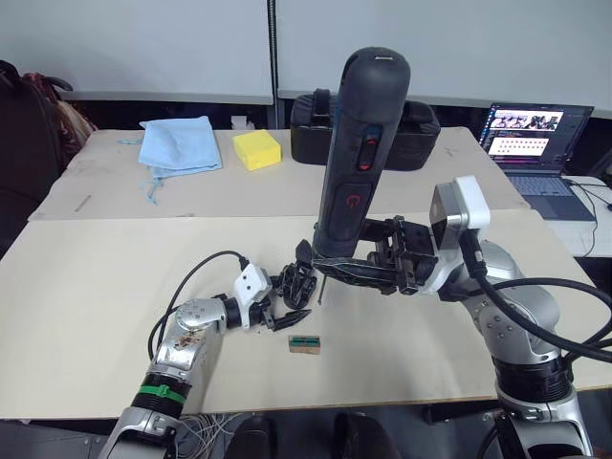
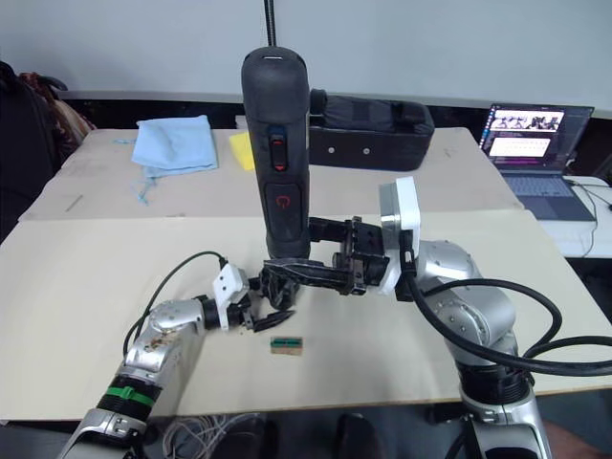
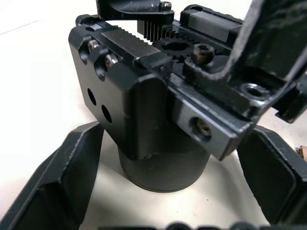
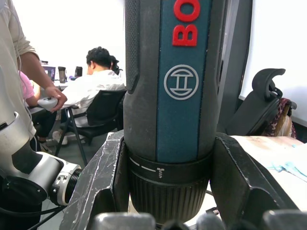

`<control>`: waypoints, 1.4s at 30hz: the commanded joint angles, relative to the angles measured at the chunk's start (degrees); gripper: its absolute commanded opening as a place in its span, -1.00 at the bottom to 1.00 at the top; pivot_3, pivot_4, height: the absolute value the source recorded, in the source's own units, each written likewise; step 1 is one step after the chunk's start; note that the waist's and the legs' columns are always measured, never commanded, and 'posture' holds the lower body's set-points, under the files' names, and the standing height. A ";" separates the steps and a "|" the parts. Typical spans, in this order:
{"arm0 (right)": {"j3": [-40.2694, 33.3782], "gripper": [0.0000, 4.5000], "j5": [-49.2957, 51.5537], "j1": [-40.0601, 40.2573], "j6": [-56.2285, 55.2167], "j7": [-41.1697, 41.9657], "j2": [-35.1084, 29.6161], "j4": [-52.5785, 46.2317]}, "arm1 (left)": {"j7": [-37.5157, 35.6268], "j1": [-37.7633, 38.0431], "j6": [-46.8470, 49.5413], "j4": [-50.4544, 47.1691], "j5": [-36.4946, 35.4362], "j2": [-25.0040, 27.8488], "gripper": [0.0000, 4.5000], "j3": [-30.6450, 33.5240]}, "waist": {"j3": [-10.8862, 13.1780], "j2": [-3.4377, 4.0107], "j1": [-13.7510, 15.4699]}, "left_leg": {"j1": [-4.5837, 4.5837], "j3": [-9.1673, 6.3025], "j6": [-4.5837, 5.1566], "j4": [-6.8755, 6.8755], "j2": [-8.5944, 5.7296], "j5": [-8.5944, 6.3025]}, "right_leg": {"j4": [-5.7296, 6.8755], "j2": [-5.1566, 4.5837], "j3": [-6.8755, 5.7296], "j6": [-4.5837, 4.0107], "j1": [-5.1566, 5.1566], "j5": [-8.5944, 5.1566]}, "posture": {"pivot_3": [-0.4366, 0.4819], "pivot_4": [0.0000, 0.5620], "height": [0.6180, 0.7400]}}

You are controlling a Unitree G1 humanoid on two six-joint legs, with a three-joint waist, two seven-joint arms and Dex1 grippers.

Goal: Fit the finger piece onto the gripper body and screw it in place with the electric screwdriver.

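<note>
- Near the front middle of the pale surface (image 1: 115, 277), the gripper body (image 1: 298, 283) stands on its round base, between the two fingers of the left hand (image 1: 280, 311).
- Left hand: the wrist view shows a finger (image 3: 57, 179) on each side of the base with a gap to it, so the hand is released.
- Right hand (image 1: 337, 271) is clenched on the electric screwdriver (image 1: 356, 153), held upright just beside the gripper body, its thin bit pointing down at the surface.
- A small green-topped block (image 1: 305, 344) lies in front of the gripper body.
- At the far side lie a blue cloth (image 1: 178, 143), a yellow sponge (image 1: 257, 149), a black bag (image 1: 421, 134) and an open laptop (image 1: 535, 143).
</note>
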 commanded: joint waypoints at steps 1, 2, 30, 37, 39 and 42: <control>-1.63 -0.15 1.82 -1.65 -0.37 -0.09 -0.03 -2.62 | -0.18 0.61 0.82 1.43 0.58 0.64 0.20 -0.56 | 0.00 0.00 -0.08 | 0.01 0.01 0.00 0.00 0.00 0.00 | 0.00 0.00 0.01 0.00 0.00 0.00 | -0.05 -0.47 1.00; -1.62 -0.15 1.85 -1.84 -0.37 -0.03 -0.04 -2.58 | -0.20 0.62 0.71 1.54 0.72 0.69 0.02 -0.73 | 0.00 0.00 -0.08 | 0.02 0.01 0.00 0.00 0.02 0.00 | 0.01 0.02 0.01 -0.01 0.00 0.00 | -0.05 -0.47 1.00; 6.51 -0.15 -9.68 -16.68 -1.96 -3.75 13.56 12.24 | -1.82 0.55 2.46 1.13 -0.28 1.08 0.02 -1.86 | -0.02 0.03 -0.24 | -0.02 -0.01 0.00 -0.01 0.04 0.00 | 0.03 0.05 -0.02 -0.04 -0.02 0.04 | -0.05 -0.47 1.00; 6.85 -0.15 -12.32 -16.44 -3.29 -2.64 15.02 14.71 | -2.09 0.51 2.61 0.94 -0.07 1.29 0.02 -2.13 | -0.02 0.03 -0.37 | -0.03 0.00 0.00 -0.01 0.03 0.00 | 0.03 0.04 -0.02 -0.04 -0.02 0.04 | -0.05 -0.47 1.00; 7.03 -0.15 -12.91 -16.05 -3.36 -2.28 15.31 15.08 | -2.17 0.57 2.60 0.92 0.02 1.43 0.02 -2.19 | -0.02 0.03 -0.39 | -0.02 -0.01 0.00 -0.01 0.03 0.00 | 0.03 0.04 -0.03 -0.03 -0.02 0.03 | -0.05 -0.47 1.00; 7.29 -0.15 -13.70 -15.51 -3.63 -1.82 15.60 15.39 | -2.29 0.62 2.58 0.92 0.09 1.60 0.02 -2.24 | -0.02 0.03 -0.49 | -0.02 -0.01 0.00 -0.01 0.03 0.00 | 0.03 0.04 -0.02 -0.04 -0.02 0.03 | -0.05 -0.47 1.00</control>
